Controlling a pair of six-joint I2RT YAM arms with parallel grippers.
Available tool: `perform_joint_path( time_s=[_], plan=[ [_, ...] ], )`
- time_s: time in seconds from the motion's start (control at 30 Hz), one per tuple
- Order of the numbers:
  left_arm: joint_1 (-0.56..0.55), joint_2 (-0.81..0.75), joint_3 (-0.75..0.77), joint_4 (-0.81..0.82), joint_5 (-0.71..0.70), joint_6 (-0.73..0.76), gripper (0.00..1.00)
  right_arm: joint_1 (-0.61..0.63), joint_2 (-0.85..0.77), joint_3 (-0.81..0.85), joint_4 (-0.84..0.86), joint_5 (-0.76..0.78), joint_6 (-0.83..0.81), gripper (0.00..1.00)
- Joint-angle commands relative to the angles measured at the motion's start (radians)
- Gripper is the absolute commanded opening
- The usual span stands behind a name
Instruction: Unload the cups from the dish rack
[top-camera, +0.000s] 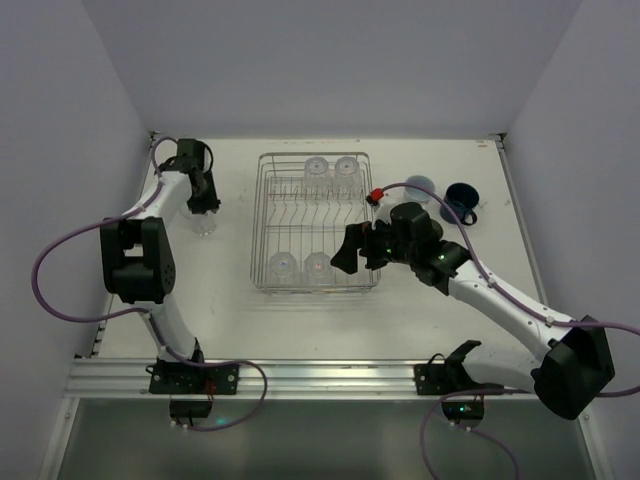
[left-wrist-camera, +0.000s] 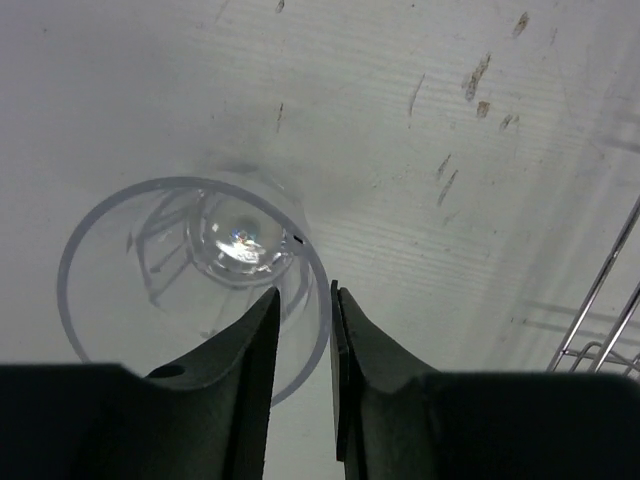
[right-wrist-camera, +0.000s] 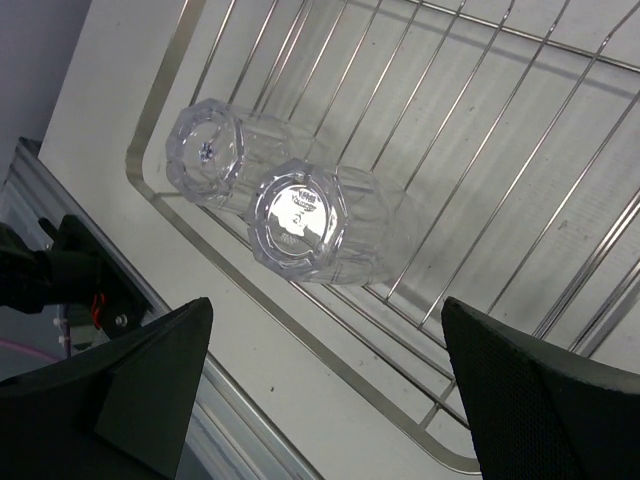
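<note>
Fingers of the left gripper (left-wrist-camera: 305, 290) stand a narrow slit apart astride the rim of 1 clear tumbler (left-wrist-camera: 190, 265), upright on the table (top-camera: 230, 320) left of the dish rack (top-camera: 257, 225); whether they pinch it cannot be told. Inside the rack sit 2 far tumblers (top-camera: 315, 167) and 2 near tumblers (right-wrist-camera: 300, 220), bases up. The right gripper (top-camera: 347, 250) hangs wide open and empty above the near ones. Right of the rack stand a pale blue cup (top-camera: 418, 186) and a dark blue mug (top-camera: 461, 201).

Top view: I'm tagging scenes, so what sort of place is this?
Probably a robot test booth: plain white walls, a dish rack on a white table, arms bolted to a metal rail.
</note>
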Motion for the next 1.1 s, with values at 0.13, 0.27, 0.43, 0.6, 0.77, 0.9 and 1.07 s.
perform_joint_path(
  time_s=[0.13, 0.27, 0.43, 0.6, 0.77, 0.9, 1.07],
  plan=[
    [0.020, 0.001, -0.027, 0.010, 0.031, 0.029, 0.32, 0.044, 0.018, 0.067, -0.016, 0.019, -0.040, 0.99],
    [0.018, -0.062, -0.019, 0.024, 0.037, 0.023, 0.41, 0.067, 0.032, 0.081, -0.017, 0.008, -0.084, 0.99],
    [0.018, -0.168, -0.008, 0.077, 0.141, -0.011, 0.61, 0.145, 0.110, 0.141, -0.100, 0.088, -0.141, 0.99],
    [0.018, -0.267, 0.016, 0.120, 0.228, -0.048, 0.82, 0.225, 0.199, 0.247, -0.177, 0.264, -0.169, 0.99],
    [0.008, -0.444, -0.083, 0.235, 0.316, -0.084, 0.91, 0.279, 0.297, 0.345, -0.250, 0.404, -0.183, 0.99],
    [-0.049, -0.629, -0.247, 0.375, 0.428, -0.126, 1.00, 0.308, 0.383, 0.386, -0.301, 0.444, -0.181, 0.99],
    [-0.118, -0.864, -0.476, 0.525, 0.518, -0.144, 1.00, 0.325, 0.461, 0.426, -0.315, 0.449, -0.164, 0.99]
  ],
)
